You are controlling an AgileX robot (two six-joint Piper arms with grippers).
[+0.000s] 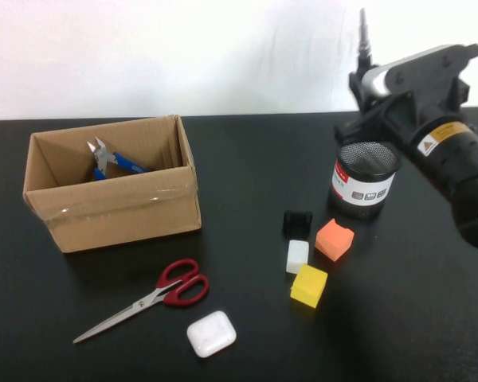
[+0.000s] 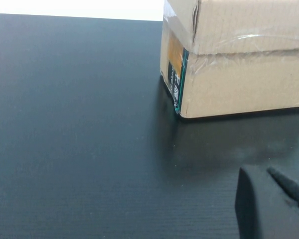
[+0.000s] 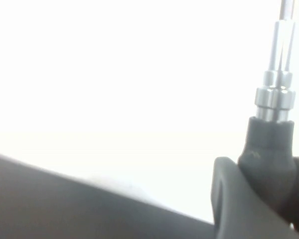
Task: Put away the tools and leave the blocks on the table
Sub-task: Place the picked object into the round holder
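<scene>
My right gripper (image 1: 368,79) is at the back right, raised above the table (image 1: 247,159), shut on the slim black screwdriver (image 1: 363,36), which points up. The right wrist view shows the screwdriver (image 3: 275,99) in the gripper (image 3: 269,174). The blue-handled side cutters (image 1: 110,161) lie inside the cardboard box (image 1: 119,208). The red-handled scissors (image 1: 155,298) lie on the table in front of the box. The orange block (image 1: 334,239), yellow block (image 1: 309,286) and white block (image 1: 297,255) sit together right of centre. My left gripper (image 2: 271,201) is raised above the table, well short of the box.
A black mesh-topped can (image 1: 365,179) stands just below my right gripper. A small black object (image 1: 297,222) sits behind the white block. A white rounded-corner case (image 1: 211,333) lies near the front edge, right of the scissors.
</scene>
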